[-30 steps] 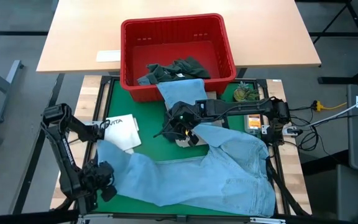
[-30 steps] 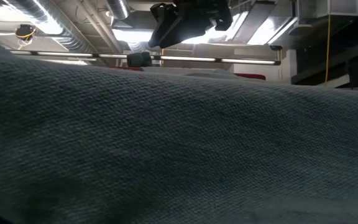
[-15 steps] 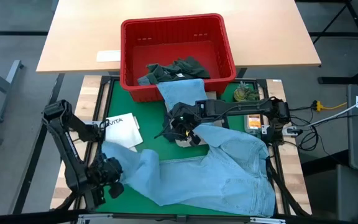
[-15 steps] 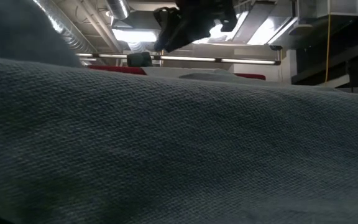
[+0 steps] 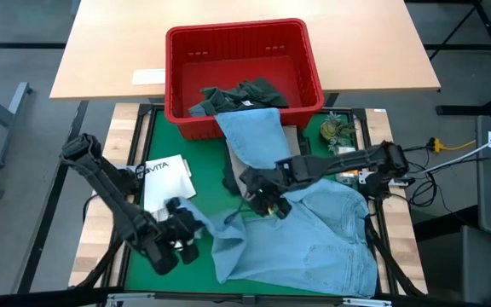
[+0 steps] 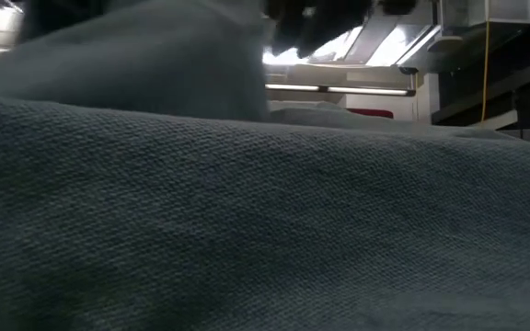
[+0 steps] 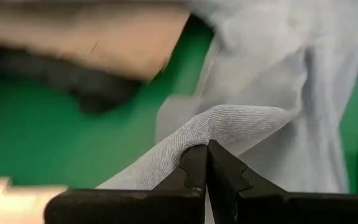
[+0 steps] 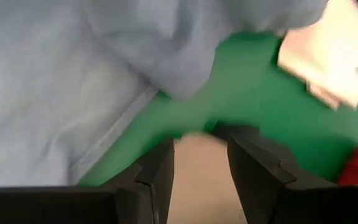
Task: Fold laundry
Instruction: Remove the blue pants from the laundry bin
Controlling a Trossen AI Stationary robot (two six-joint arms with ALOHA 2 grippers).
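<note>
A fold of the light blue jeans is being pinched by the left gripper — seen only in the left wrist view. From above, the jeans are lying across the green surface; the right gripper is being held apart beside them.

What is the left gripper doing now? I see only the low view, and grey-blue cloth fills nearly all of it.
Observer: The left gripper is shut on a fold of the light blue jeans, over the near left part of the green mat.
Operator: Does the right gripper hold anything?
Observer: No. The right gripper is open with nothing between its fingers, beside the jeans near the table's middle.
Operator: Is there other laundry?
Observer: Yes, a dark green-grey garment lies in the red basket.
</note>
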